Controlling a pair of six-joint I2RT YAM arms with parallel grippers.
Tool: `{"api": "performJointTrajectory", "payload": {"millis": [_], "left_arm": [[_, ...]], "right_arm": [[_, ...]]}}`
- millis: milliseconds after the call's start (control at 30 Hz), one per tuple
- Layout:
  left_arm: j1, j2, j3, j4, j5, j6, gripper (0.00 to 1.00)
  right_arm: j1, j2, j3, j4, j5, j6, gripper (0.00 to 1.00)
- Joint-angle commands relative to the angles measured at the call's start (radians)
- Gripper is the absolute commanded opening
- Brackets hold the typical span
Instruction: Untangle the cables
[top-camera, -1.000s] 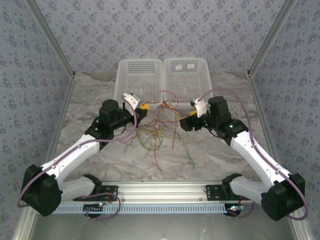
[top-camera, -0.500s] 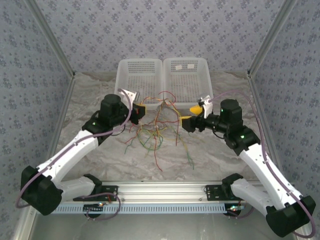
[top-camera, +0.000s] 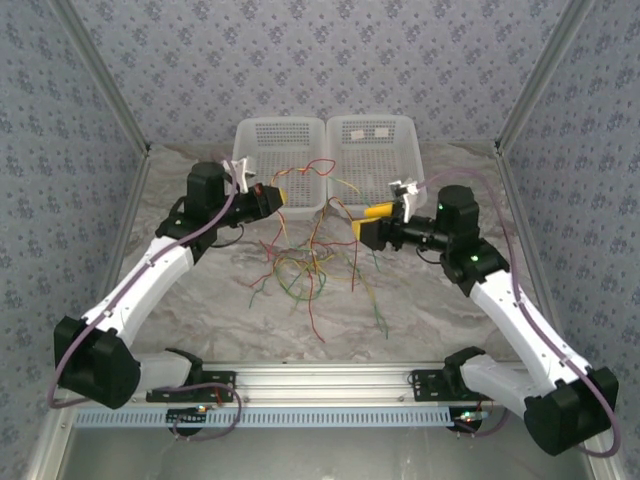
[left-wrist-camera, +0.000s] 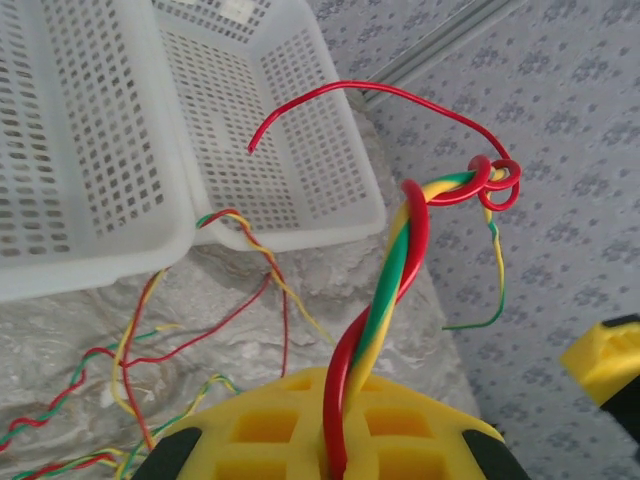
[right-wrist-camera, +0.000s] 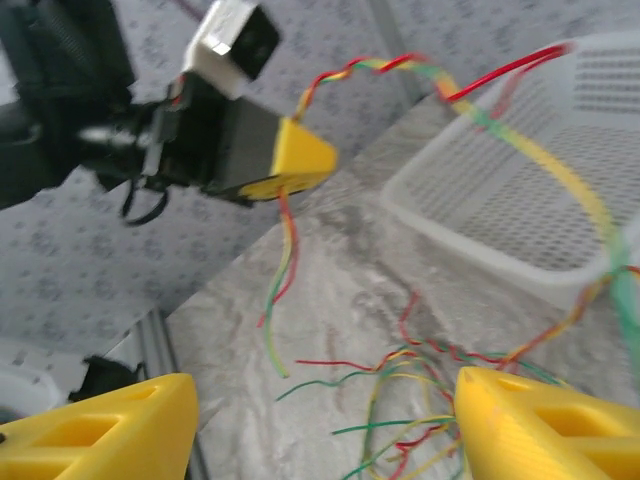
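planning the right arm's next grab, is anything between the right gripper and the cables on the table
Yes, the held strand's loose end hangs partly between them. The open right gripper faces the cables. The baskets stand farther back, off the path. The left gripper holds a twisted strand up on the far side.

Overhead and close wrist views of cables (left-wrist-camera: 392, 275)

Soft, even, diffuse light leaves only faint shadows on the table (top-camera: 430, 300), the left wrist picture is crisp, and the right wrist picture smears the cables (right-wrist-camera: 520, 143) and basket (right-wrist-camera: 500, 205) toward two o'clock.
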Motion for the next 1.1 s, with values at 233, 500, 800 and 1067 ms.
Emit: {"api": "performJointTrajectory", "payload": {"millis": [233,500,800,1067], "left_arm": [[0.038,0.102,-0.040,0.547,0.184,-0.492,0.00],[0.056,0.142,-0.048,0.795,0.207,-0.615,0.00],[0.052,0.163,-0.063,0.879,0.169,-0.644,0.00],[0.041,0.170,-0.069,0.895,0.160,-0.648,0.00]], "right_arm": [[0.100,0.104,-0.004,0.174,0.013,0.117,0.51],[0.070,0.219,-0.102,0.480,0.009,0.306,0.45],[0.153,0.322,-0.114,0.722,-0.022,0.313,0.63],[0.215,0.443,-0.047,0.785,0.041,0.221,0.72]]}}
